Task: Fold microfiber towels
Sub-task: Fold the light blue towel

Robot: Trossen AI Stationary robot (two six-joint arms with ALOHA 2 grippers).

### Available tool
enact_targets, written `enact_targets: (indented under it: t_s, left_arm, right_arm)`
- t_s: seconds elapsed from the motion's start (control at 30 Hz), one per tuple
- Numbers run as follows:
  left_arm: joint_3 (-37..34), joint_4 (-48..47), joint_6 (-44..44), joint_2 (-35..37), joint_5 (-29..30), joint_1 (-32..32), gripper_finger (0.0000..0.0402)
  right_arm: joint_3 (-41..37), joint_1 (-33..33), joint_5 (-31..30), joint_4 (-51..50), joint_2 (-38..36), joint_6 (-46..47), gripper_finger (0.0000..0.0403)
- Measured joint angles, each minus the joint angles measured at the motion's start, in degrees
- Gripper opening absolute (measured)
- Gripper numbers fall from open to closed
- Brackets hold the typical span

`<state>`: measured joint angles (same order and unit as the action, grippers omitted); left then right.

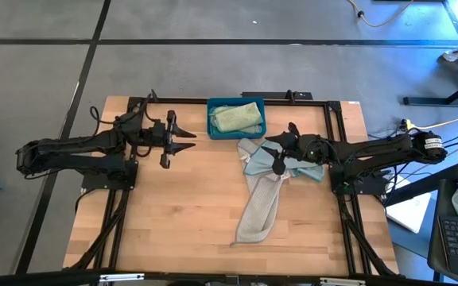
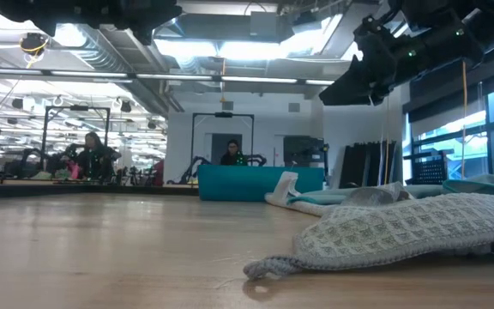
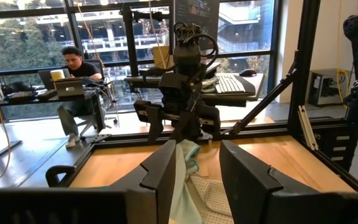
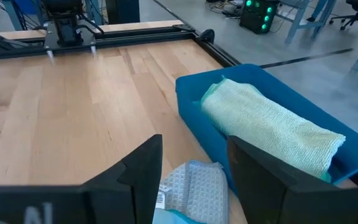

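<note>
Wood tabletop [image 1: 181, 214] with a pile of microfiber towels right of centre. Long pale grey-beige towel [image 1: 262, 208] stretches from the pile toward the near edge, lying flat; low view shows its waffle weave up close [image 2: 401, 233]. Pale blue towel [image 1: 254, 164] sits crumpled at the far end of the grey one, partly under my right arm, stretching toward the arm base.

Pale green towel [image 4: 272, 127] is folded into a roll inside the blue bin [image 1: 213, 127], which stands at the far edge, middle of the table. My right wrist view shows the bin wall [image 4: 188, 96] close ahead and the grey towel's corner [image 4: 194, 186] right below my fingers.

My right gripper [image 1: 280, 152] hovers over the far end of the pile, fingers spread, nothing between them. My left gripper [image 1: 183, 138] hangs above bare wood left of the bin, well apart from every towel, fingers spread too, grasping nothing.

A seated person [image 3: 76, 78] works at a desk beyond the table.
</note>
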<state>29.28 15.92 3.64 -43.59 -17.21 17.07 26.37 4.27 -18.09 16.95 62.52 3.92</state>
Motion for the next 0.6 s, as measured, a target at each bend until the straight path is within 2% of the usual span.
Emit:
enact_targets:
  t_s: [0.3,0.4,0.6]
  left_arm:
    - [0.0,0.0,0.0,0.0,0.0,0.0,0.0115]
    - [0.0,0.0,0.0,0.0,0.0,0.0,0.0117]
    - [0.0,0.0,0.0,0.0,0.0,0.0,0.0115]
  right_arm:
    - [0.0,0.0,0.1,0.0,0.0,-5.6,0.0182]
    - [0.0,0.0,0.4,0.0,0.0,-4.2,0.0182]
    - [0.0,0.0,5.2,-3.5,0.0,2.9,0.0182]
